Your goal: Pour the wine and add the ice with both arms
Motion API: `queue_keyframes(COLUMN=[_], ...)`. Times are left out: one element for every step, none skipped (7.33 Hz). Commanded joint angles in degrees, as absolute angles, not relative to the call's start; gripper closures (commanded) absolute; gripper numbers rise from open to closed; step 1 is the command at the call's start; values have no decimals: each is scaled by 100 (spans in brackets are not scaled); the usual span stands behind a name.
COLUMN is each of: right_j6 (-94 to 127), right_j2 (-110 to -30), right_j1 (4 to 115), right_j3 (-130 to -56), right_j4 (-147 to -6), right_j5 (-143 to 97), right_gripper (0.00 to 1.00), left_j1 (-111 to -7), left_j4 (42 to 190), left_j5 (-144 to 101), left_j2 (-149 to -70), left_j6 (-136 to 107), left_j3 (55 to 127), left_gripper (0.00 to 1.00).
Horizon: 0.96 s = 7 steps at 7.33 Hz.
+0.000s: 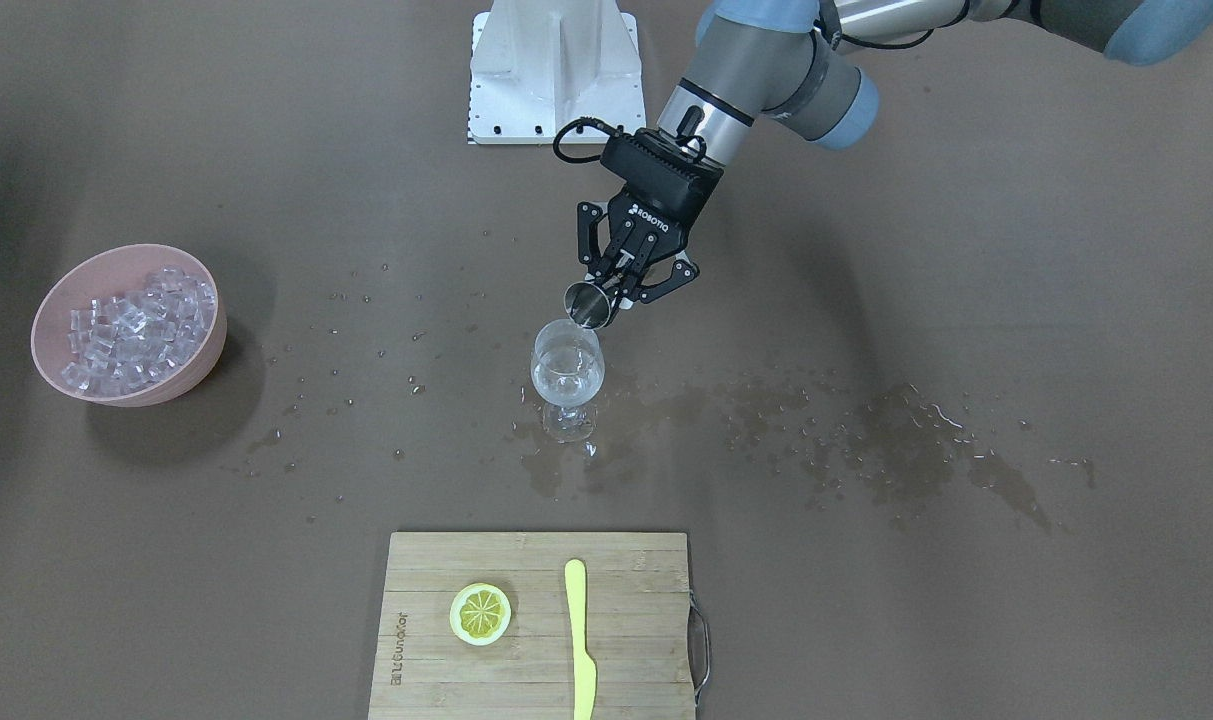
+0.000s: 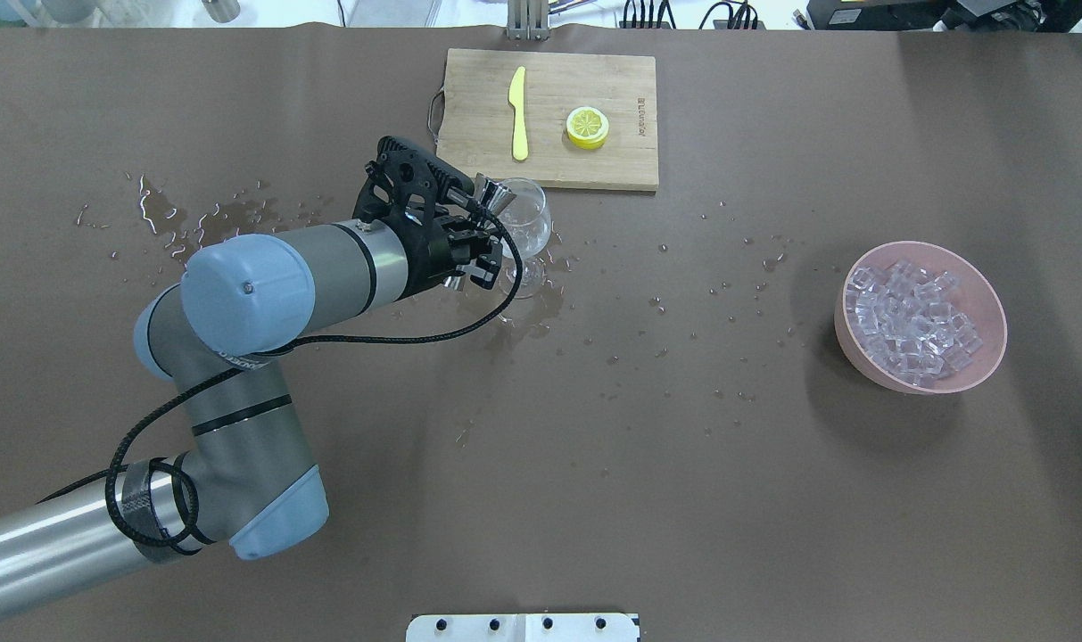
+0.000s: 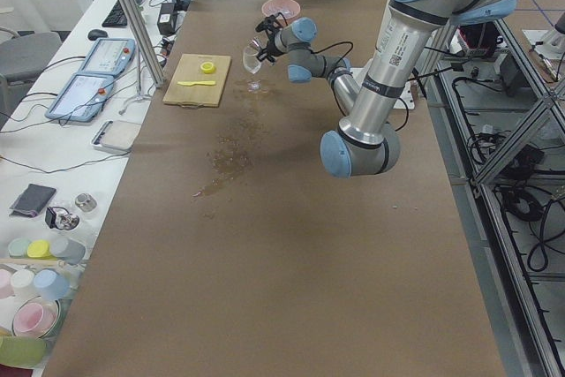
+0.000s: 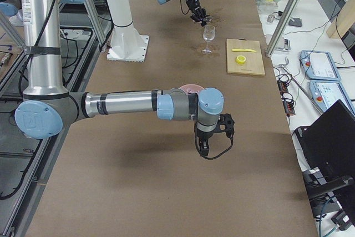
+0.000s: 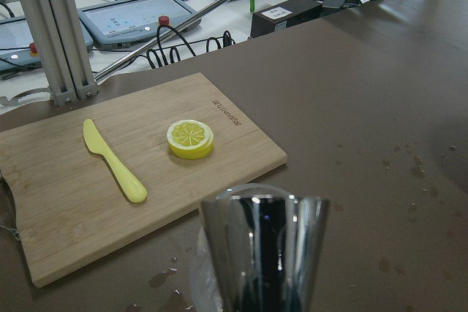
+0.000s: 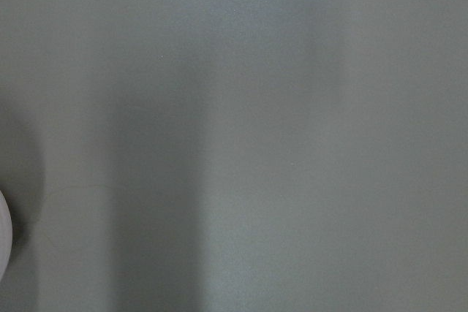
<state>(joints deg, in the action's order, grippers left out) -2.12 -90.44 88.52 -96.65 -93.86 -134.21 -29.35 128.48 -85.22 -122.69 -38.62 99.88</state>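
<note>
Jaws of our left gripper (image 1: 621, 290) are clamping the jigger (image 1: 586, 305); we are tipping it, mouth directly over the glass (image 1: 566, 372).

Legible txt: "ROBOTIQ" on left pincer (image 1: 621, 292) body; brand mark on cutting board (image 1: 536, 680) too blurry.

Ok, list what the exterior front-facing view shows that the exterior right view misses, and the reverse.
Only exterior front-facing: the ice heaped in the pink bowl; in the side view the near arm hides most of that bowl.
Only exterior right: the right arm, its right gripper hanging over the table, open or shut unclear, and a monitor beside the table.
Both: the left gripper clamped on a metal jigger tipped over the wine glass, plus the cutting board with lemon slice and yellow knife.
</note>
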Motion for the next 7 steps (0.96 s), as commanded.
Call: queue_keyframes(right_j6=[-211,-211,-220,-211,-220,-211,-211], right_j2=[-9044,-9044,-9044,-9044,-9044,-9053,-9053], right_j1=[8851,8851,8851,8859,8851,8851,8851], right_j3=[-9659,-9659,-9650,-9633,-9633,-9633,-9607], right_j4=[-9387,-9387,-9387,-9378,-9378,-9387,-9387], right_j5=[-13421,-13421,-13421,-13430,-13456,-13465,-13465], right_gripper=[0,0,0,0,0,0,0], left_j1=[-2944,-2944,-2997,-3041,-3067,-3093,-3146], left_j4=[12604,12412,12210,12182,11982,11727,11646], left_j5=[-8710,-8753,-8902,-9034,-9053,-9070,-9253], left_j2=[-12349,-12366,-12410,-12410,-12428,-12523,-12551], left_j6=[-3824,-3815,-3806,-3806,-3797,-3797,-3797], left_j3=[10002,10019,10046,10055,10072,10124,10142], left_gripper=[100,100,100,100,100,100,100])
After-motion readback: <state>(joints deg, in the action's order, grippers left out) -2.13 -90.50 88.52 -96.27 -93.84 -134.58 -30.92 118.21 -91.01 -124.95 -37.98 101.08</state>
